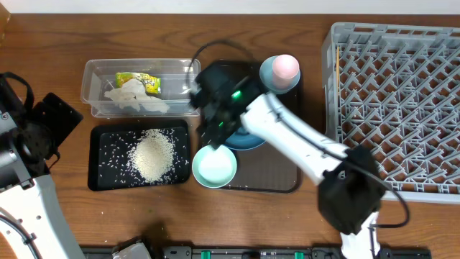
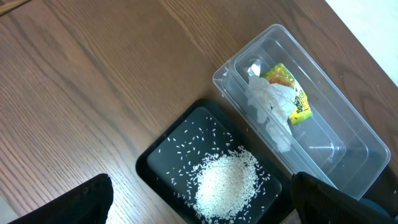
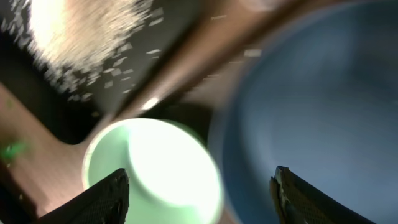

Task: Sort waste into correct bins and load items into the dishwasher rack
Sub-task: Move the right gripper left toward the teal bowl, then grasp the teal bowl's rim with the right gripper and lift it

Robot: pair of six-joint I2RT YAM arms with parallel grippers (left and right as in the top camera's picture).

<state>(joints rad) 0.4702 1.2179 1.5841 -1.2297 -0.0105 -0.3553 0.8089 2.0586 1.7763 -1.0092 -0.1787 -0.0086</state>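
Brown wood tabletop (image 1: 43, 29) lies under everything. Far left of the mint-green bowl (image 1: 214, 166), the left gripper (image 2: 200, 186) hangs with its jaws wide and empty. Left of the bowl are the clear tub (image 1: 90, 86), with tissue (image 1: 133, 97) and a wrapper (image 1: 140, 81) inside, and the black tray (image 1: 104, 144) with the rice (image 1: 152, 157). Right above the bowl the right gripper (image 3: 199, 186) hovers, jaws apart, holding nothing. Just behind the bowl is the dark blue dish (image 1: 246, 140). Farther back and right is the pink cup (image 1: 285, 66). Far right is the rack (image 1: 395, 108). The bowl looks light, hard and smooth, so it may slip. I think pinching its rim, one jaw inside and one outside, is best.
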